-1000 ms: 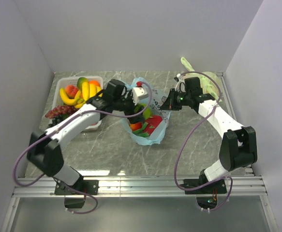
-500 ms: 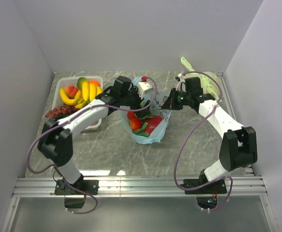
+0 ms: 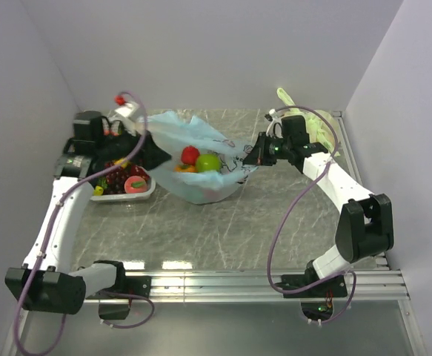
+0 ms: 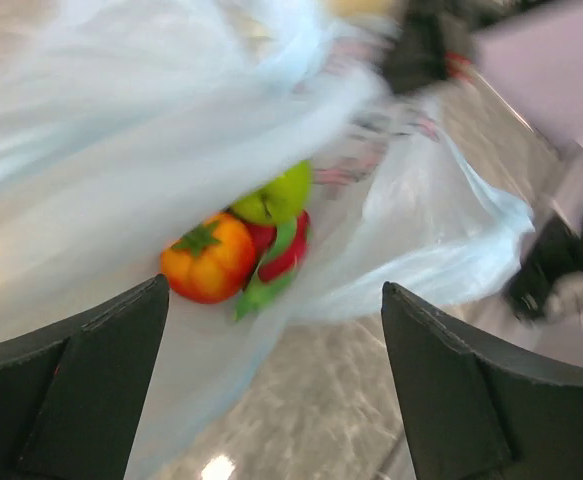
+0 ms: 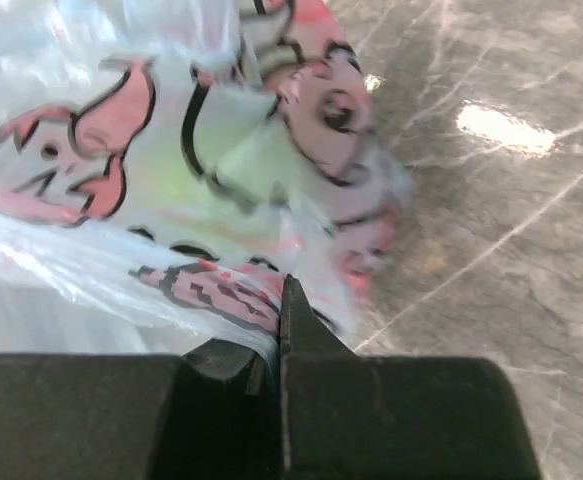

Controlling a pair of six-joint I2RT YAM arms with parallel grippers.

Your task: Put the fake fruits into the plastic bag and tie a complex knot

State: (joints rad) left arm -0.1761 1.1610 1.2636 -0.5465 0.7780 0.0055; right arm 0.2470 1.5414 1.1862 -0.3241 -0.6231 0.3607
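Note:
The light-blue plastic bag (image 3: 201, 185) lies stretched wide across the table's middle. Inside it I see a red apple (image 3: 190, 154), a green apple (image 3: 209, 162) and an orange fruit (image 3: 184, 168). My left gripper (image 3: 147, 150) is at the bag's left edge, above the tray. In the left wrist view its jaws (image 4: 274, 300) stand wide open, with bag film (image 4: 121, 150) behind the left finger and the orange fruit (image 4: 209, 258) and green apple (image 4: 276, 194) ahead. My right gripper (image 3: 258, 156) is shut on the bag's printed right edge (image 5: 221, 285). No knot shows.
A white tray (image 3: 127, 196) at the left holds dark grapes (image 3: 112, 178), a pink fruit (image 3: 135, 184) and a bit of banana, partly hidden by my left arm. A pale yellow-green tied bag (image 3: 321, 126) lies at the back right. Walls stand close on three sides.
My left arm has swung from the bag's mouth far to the left, over the tray. The bag has been drawn out wide to the left. The right gripper has kept its grip.

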